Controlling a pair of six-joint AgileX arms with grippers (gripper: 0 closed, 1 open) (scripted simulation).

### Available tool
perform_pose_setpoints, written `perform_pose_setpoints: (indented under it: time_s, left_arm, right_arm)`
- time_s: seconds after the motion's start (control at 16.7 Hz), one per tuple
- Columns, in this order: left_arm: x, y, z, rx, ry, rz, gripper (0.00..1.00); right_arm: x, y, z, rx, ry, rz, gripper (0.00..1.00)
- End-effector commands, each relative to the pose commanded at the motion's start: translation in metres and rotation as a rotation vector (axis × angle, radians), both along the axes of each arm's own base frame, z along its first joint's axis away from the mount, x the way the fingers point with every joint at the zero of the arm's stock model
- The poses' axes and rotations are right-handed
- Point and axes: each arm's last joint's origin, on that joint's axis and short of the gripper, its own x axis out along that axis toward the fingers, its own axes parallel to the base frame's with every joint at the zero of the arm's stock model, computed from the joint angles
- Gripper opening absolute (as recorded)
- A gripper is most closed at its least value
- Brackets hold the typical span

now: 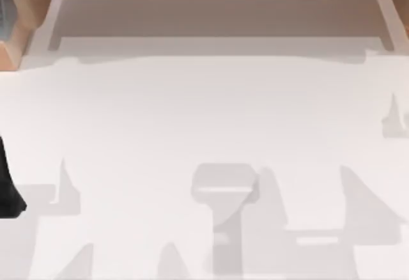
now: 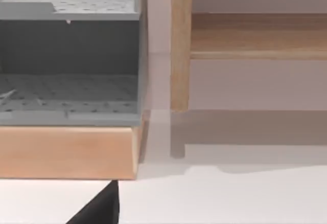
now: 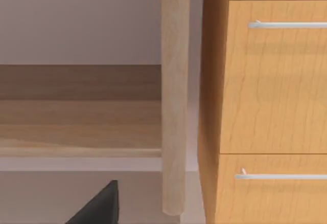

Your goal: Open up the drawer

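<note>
jaw state of both grippers — cannot tell; wooden drawer unit point(image 3: 271, 91), both fronts flush — silver handle point(image 3: 286, 25) untouched.

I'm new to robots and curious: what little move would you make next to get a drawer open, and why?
Probably ease the right arm toward the lower handle of the drawers. The right wrist view faces two shut drawer fronts with bar handles, none yet gripped, while the left arm sits at the table's left edge.

Bright even light, soft grey shadows on the white table point(image 1: 192, 114) (edges faintly blurred)
</note>
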Motion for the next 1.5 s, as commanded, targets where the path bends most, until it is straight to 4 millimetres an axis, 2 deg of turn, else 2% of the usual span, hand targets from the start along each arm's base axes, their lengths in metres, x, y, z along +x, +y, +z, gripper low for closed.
perform_pose_setpoints:
  time_s: [0.24, 0.6, 0.84, 0.96, 1.14, 1.32, 1.5]
  left_arm:
    - [0.000, 0.000, 0.000, 0.000, 0.000, 0.000, 1.00]
    - [0.000, 0.000, 0.000, 0.000, 0.000, 0.000, 1.00]
    - [0.000, 0.000, 0.000, 0.000, 0.000, 0.000, 1.00]
    - [0.000, 0.000, 0.000, 0.000, 0.000, 0.000, 1.00]
    - [0.000, 0.000, 0.000, 0.000, 0.000, 0.000, 1.00]
    - [0.000, 0.000, 0.000, 0.000, 0.000, 0.000, 1.00]
    - [0.000, 0.000, 0.000, 0.000, 0.000, 0.000, 1.00]
  right_arm:
    - [0.022, -0.013, 0.000, -0.004, -0.007, -0.001, 1.00]
    - [0.023, -0.013, -0.001, -0.004, -0.005, 0.001, 1.00]
    - [0.042, -0.022, 0.002, -0.118, -0.022, 0.002, 1.00]
    - [0.061, -0.033, -0.001, -0.237, -0.024, -0.003, 1.00]
    - [0.096, -0.056, -0.015, -0.489, -0.015, -0.013, 1.00]
    - [0.130, -0.081, -0.041, -0.799, -0.003, -0.017, 1.00]
    - [0.158, -0.104, -0.075, -1.108, 0.007, -0.013, 1.00]
